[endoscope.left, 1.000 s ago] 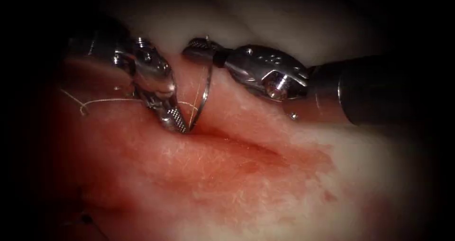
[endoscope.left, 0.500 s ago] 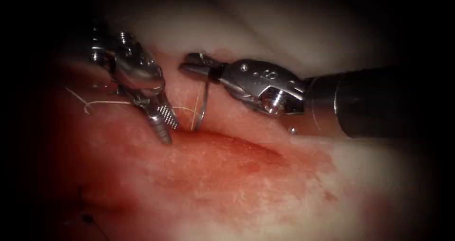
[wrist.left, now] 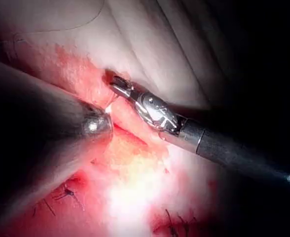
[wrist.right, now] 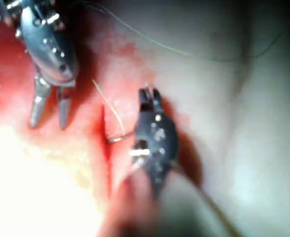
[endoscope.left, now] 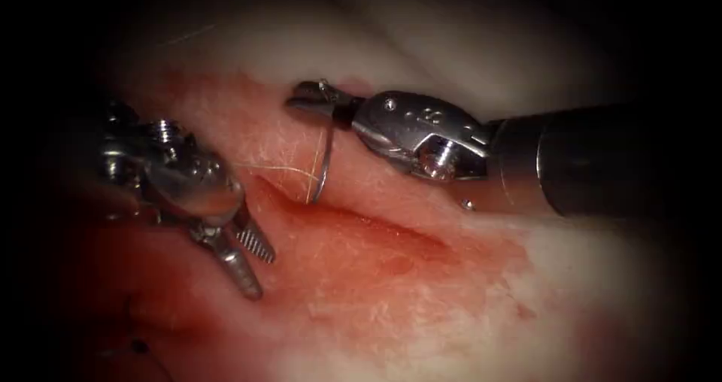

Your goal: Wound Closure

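Needle (endoscope.left: 323, 168) held by your right tool (endoscope.left: 312, 100) near its pointed tip, the fingers clamped on it; the curve drops from there to the cut (endoscope.left: 353, 220), and its lower end sits in the tissue (endoscope.left: 421, 292) at the cut's upper edge, on the endoscope view's left half. Your left tool (endoscope.left: 252, 265) hangs apart from the needle, lower and to the left, its fingers spread and holding nothing.

The endoscope view gives you the thread (endoscope.left: 282, 169) as a pale line running leftward from the needle across the reddened tissue. The right wrist view shows you both tools at once: the left tool's (wrist.right: 49, 108) two fingers parted over the red fluid (wrist.right: 7, 74), and the right tool (wrist.right: 147, 96) with the needle (wrist.right: 116, 138) bending beneath it into the cut's edge. The left wrist view adds dark cut ends of thread (wrist.left: 68, 192) from stitches already placed further along the tissue, plus the right tool (wrist.left: 118, 86) reaching in over the pale fat.

Around the cut the tissue is wet and pink-red, fading to white at the margins; beyond it everything is dark.
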`<state>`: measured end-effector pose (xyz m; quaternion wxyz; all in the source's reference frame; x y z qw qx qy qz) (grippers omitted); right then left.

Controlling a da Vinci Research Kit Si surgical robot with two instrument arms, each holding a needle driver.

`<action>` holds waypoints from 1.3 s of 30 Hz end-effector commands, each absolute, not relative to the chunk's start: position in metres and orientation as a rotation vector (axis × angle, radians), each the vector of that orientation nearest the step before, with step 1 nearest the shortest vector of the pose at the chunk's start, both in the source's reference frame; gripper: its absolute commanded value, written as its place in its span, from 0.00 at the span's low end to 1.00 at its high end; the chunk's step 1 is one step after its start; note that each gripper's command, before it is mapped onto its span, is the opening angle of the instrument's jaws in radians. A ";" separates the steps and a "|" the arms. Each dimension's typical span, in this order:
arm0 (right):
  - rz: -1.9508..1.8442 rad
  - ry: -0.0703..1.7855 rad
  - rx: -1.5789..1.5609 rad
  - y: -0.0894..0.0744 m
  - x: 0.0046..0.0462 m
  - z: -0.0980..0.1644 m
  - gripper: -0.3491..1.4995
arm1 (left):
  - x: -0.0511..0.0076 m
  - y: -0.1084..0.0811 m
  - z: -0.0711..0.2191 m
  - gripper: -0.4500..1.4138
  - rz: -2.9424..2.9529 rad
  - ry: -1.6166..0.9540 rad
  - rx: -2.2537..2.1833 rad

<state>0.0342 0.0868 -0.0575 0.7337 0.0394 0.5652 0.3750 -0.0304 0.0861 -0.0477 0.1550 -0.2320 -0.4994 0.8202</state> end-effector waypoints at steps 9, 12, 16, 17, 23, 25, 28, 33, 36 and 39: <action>0.855 1.261 0.100 0.087 0.0349 -0.057 0.00 | -0.0313 0.085 -0.047 0.53 2.350 -1.413 -0.674; 0.881 1.266 0.117 0.087 0.0350 -0.057 0.00 | -0.0314 0.084 -0.047 0.53 2.344 -1.412 -0.682; 0.955 1.266 0.156 0.087 0.0350 -0.058 0.00 | -0.0309 0.084 -0.047 0.53 2.344 -1.409 -0.693; 0.960 1.266 0.159 0.087 0.0350 -0.058 0.00 | -0.0307 0.084 -0.047 0.53 2.342 -1.410 -0.696; 0.986 1.245 0.201 0.087 0.0344 -0.058 0.00 | -0.0296 0.083 -0.047 0.53 2.344 -1.401 -0.712; 0.983 1.237 0.206 0.087 0.0341 -0.058 0.00 | -0.0295 0.083 -0.047 0.53 2.344 -1.402 -0.716; 0.951 1.232 0.194 0.087 0.0337 -0.058 0.00 | -0.0294 0.083 -0.047 0.53 2.342 -1.400 -0.720; 0.928 1.236 0.189 0.087 0.0339 -0.057 0.00 | -0.0294 0.083 -0.047 0.53 2.342 -1.399 -0.720; 0.927 1.244 0.192 0.087 0.0340 -0.058 0.00 | -0.0296 0.083 -0.047 0.53 2.341 -1.398 -0.720; 0.928 1.249 0.189 0.087 0.0341 -0.058 0.00 | -0.0300 0.083 -0.047 0.53 2.338 -1.394 -0.722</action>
